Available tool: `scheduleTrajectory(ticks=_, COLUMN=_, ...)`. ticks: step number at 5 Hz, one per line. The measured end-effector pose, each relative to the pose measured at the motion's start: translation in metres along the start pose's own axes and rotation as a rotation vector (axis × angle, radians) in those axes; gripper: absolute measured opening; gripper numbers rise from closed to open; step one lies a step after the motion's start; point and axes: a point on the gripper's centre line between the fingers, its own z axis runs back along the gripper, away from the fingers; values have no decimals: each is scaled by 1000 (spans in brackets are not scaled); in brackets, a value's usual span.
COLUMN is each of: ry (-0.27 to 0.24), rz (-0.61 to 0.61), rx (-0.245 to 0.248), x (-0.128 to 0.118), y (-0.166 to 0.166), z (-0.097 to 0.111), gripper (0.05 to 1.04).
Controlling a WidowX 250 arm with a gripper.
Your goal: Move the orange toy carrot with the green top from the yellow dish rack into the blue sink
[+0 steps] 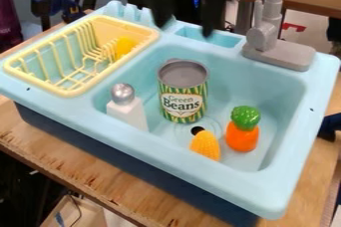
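"Gripper [184, 29] first: where is it?"

"At the top centre of the frame, above the back part of the light blue toy sink [279, 193]. Its two fingers point downward and stand apart, so it is open."

"And which thing is nearest to it?"

"The can [183, 102], with green and yellow stripes. It stands upright in the basin, near the middle of the frame, below the gripper and apart from it."

"What lies around the can?"

"To its lower left is a white shaker [128, 112] with a silver top. Below it, near the dark drain hole [197, 130], is a yellow corn cob [205, 146]. An orange toy carrot [242, 136] with a bumpy green top is right of the corn."

"And on the sink's edges?"

"A yellow dish rack [73, 91] sits at the upper left, with a bright yellow thing [124, 47] in its right part. A grey faucet [263, 36] stands at the upper right."
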Motion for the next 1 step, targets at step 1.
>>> scheduleTrajectory(ticks=1, ry=-37, rz=11, rx=76, x=-13, y=46, z=29, gripper=1001)
